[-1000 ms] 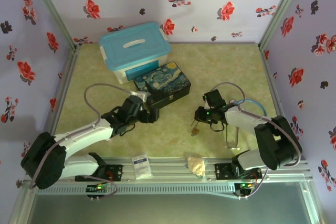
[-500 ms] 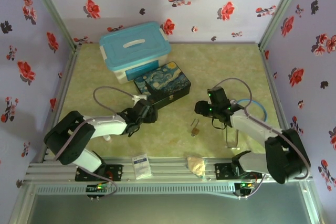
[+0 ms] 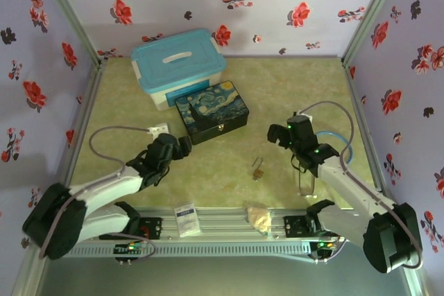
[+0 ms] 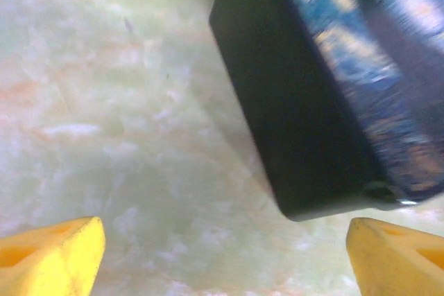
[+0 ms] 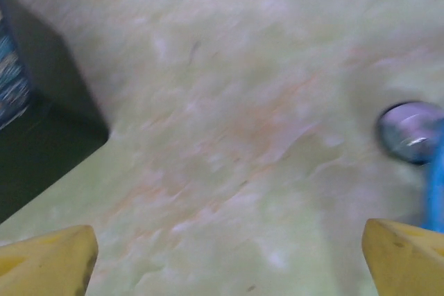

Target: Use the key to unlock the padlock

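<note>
Near rail: a small white paper packet (image 3: 187, 218) and a crumpled beige wad (image 3: 260, 218) lay on the aluminium rail (image 3: 222, 225) in front of you.
Padlock: the small brass-gold padlock (image 3: 258, 170) lay on the pale green marbled surface (image 3: 222, 178) just past the rail, between your two arms and touched by neither.
Key: too small to tell apart from the padlock from above.
Left fingers: your yellow left fingers (image 4: 48, 258) stood wide apart with nothing between them, low over the surface and aimed at a corner of the box, well left of the padlock.
Right fingers: your yellow right fingers (image 5: 406, 258) were spread wide as well, holding nothing, over bare surface beyond and right of the padlock.
Tube: a thin light-blue tube (image 5: 435, 199) ran beside your right fingers.
Box: the dark-blue painted box (image 3: 212, 111) sat beyond both pairs of fingers.
Tub: a clear plastic tub with a light-blue lid (image 3: 178, 66) stood just behind the box, near the back wall.
</note>
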{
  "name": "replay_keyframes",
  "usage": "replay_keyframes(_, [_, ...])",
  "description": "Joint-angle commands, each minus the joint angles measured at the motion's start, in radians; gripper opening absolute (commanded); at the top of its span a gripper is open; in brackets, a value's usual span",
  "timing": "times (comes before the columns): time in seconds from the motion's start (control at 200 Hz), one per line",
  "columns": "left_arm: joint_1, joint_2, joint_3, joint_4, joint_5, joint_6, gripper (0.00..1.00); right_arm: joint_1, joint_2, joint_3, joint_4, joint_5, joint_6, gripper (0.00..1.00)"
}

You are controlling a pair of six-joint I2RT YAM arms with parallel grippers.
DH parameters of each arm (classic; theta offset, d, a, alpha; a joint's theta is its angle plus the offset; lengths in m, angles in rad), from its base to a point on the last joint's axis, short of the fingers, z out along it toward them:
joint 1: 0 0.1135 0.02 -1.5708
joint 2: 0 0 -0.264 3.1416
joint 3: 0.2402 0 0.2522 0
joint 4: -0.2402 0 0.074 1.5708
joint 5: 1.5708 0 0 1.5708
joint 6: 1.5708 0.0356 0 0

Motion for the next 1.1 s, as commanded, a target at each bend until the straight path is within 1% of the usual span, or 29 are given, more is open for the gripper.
replay_keyframes(0.0, [0.037,-0.107,0.048,-0.124,-0.018,0.083,0.98,-0.061,-0.037,0.023,0.003,0.221,-0.101,0.99])
replay_keyframes(0.02, [0.051,-0.118,0.061,-0.141,-0.020,0.103,0.99,-0.072,-0.041,0.017,0.024,0.236,-0.131,0.99])
replay_keyframes(0.08, [0.119,-0.132,0.112,-0.201,-0.017,0.150,0.99,-0.105,-0.044,-0.025,0.117,0.290,-0.231,0.99])
replay_keyframes(0.13, [0.168,-0.134,0.153,-0.238,-0.017,0.204,1.00,-0.134,-0.041,-0.069,0.217,0.284,-0.314,0.99])
replay_keyframes(0.165, [0.194,-0.137,0.163,-0.229,-0.018,0.250,1.00,-0.156,-0.040,-0.103,0.290,0.290,-0.353,0.99])
replay_keyframes(0.195, [0.210,-0.141,0.162,-0.205,-0.024,0.292,1.00,-0.178,-0.035,-0.137,0.352,0.286,-0.367,0.99])
replay_keyframes(0.23, [0.223,-0.147,0.156,-0.160,-0.048,0.342,1.00,-0.216,-0.029,-0.163,0.416,0.253,-0.367,0.99])
replay_keyframes(0.285, [0.234,-0.143,0.133,-0.073,-0.132,0.420,1.00,-0.280,-0.013,-0.206,0.516,0.184,-0.353,0.99])
replay_keyframes(0.33, [0.259,-0.101,0.111,0.018,-0.189,0.484,1.00,-0.311,0.002,-0.248,0.622,0.148,-0.357,0.99])
replay_keyframes(0.43, [0.341,0.042,0.099,0.179,-0.183,0.593,1.00,-0.324,0.049,-0.328,0.861,0.099,-0.408,0.99])
replay_keyframes(0.445, [0.350,0.059,0.118,0.158,-0.179,0.585,1.00,-0.324,0.059,-0.334,0.883,0.099,-0.414,0.99])
replay_keyframes(0.455, [0.356,0.069,0.129,0.139,-0.173,0.580,1.00,-0.324,0.066,-0.336,0.895,0.077,-0.418,0.99])
replay_keyframes(0.52, [0.393,0.121,0.137,0.221,-0.142,0.605,1.00,-0.327,0.107,-0.335,0.939,0.072,-0.429,0.99])
replay_keyframes(0.575, [0.432,0.150,0.131,0.299,-0.087,0.625,1.00,-0.333,0.149,-0.338,0.990,0.083,-0.432,0.99])
replay_keyframes(0.61, [0.456,0.176,0.129,0.338,-0.071,0.643,1.00,-0.341,0.179,-0.339,1.023,0.084,-0.428,0.99])
replay_keyframes(0.65, [0.483,0.202,0.134,0.354,-0.066,0.648,1.00,-0.349,0.215,-0.337,1.063,0.079,-0.424,0.99])
replay_keyframes(0.68, [0.513,0.226,0.141,0.356,-0.039,0.644,1.00,-0.353,0.241,-0.337,1.091,0.072,-0.422,0.99])
replay_keyframes(0.715, [0.535,0.235,0.168,0.295,-0.011,0.633,1.00,-0.358,0.279,-0.336,1.127,0.063,-0.422,0.99])
replay_keyframes(0.81, [0.564,0.277,0.135,0.414,0.014,0.709,1.00,-0.374,0.368,-0.332,1.208,0.050,-0.408,0.99])
replay_keyframes(0.835, [0.586,0.293,0.122,0.443,0.039,0.699,1.00,-0.376,0.393,-0.331,1.232,0.051,-0.406,0.99])
replay_keyframes(0.875, [0.628,0.317,0.117,0.441,0.086,0.669,1.00,-0.382,0.440,-0.322,1.260,0.055,-0.396,0.99])
replay_keyframes(0.885, [0.634,0.321,0.112,0.450,0.098,0.647,1.00,-0.384,0.452,-0.320,1.264,0.055,-0.394,0.99])
replay_keyframes(0.915, [0.652,0.339,0.087,0.501,0.119,0.631,1.00,-0.389,0.483,-0.317,1.288,0.051,-0.389,0.99])
replay_keyframes(0.995, [0.658,0.398,0.007,0.696,0.149,0.637,1.00,-0.394,0.575,-0.320,1.396,0.041,-0.389,0.99])
replay_keyframes(1.025, [0.658,0.429,-0.011,0.752,0.164,0.645,1.00,-0.394,0.571,-0.313,1.377,0.024,-0.394,0.99])
replay_keyframes(1.06, [0.658,0.456,-0.027,0.818,0.173,0.656,1.00,-0.393,0.548,-0.287,1.287,0.014,-0.396,0.99])
replay_keyframes(1.095, [0.659,0.442,-0.027,0.790,0.174,0.647,1.00,-0.394,0.535,-0.257,1.213,0.017,-0.393,0.99])
